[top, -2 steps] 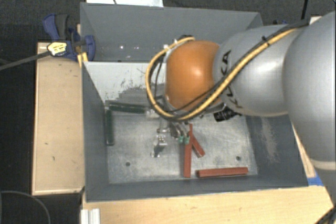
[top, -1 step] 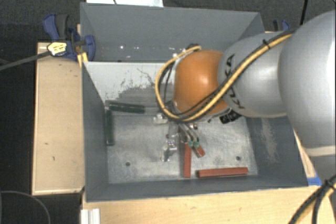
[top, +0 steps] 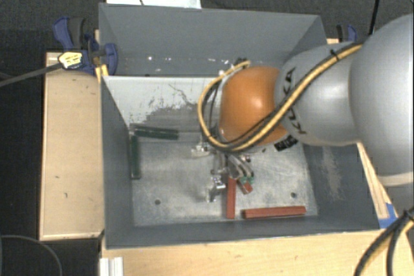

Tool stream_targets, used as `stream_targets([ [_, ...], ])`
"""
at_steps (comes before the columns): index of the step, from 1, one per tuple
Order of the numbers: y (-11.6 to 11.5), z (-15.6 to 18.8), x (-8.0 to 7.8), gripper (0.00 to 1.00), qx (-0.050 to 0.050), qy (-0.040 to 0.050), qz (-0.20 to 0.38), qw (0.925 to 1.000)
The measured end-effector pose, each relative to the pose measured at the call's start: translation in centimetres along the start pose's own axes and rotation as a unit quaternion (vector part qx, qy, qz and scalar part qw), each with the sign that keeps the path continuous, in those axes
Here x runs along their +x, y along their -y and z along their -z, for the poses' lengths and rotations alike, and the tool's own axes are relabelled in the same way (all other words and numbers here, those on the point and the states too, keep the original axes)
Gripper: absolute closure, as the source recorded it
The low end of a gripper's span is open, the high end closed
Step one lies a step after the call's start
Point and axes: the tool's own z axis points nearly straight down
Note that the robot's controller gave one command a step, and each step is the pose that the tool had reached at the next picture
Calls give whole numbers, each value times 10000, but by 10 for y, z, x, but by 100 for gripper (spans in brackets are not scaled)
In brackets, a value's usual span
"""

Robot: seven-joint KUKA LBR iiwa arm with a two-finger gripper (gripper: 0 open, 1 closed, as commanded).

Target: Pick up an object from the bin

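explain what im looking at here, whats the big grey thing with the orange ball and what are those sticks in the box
One camera looks down into a grey metal bin. The big grey shape from the right is a robot arm; the orange ball is a cover on its wrist, with cables looped round it. Under it hangs the gripper, low near the bin's middle, at the top end of a red-brown bar. A second red-brown bar lies flat beside that. Two dark green bars form an L on the left. Whether anything is held cannot be told.
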Motion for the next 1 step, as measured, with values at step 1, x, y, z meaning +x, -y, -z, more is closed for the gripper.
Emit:
stream_targets([
  [1,50,-4,10,0,-5,17,248,9997],
])
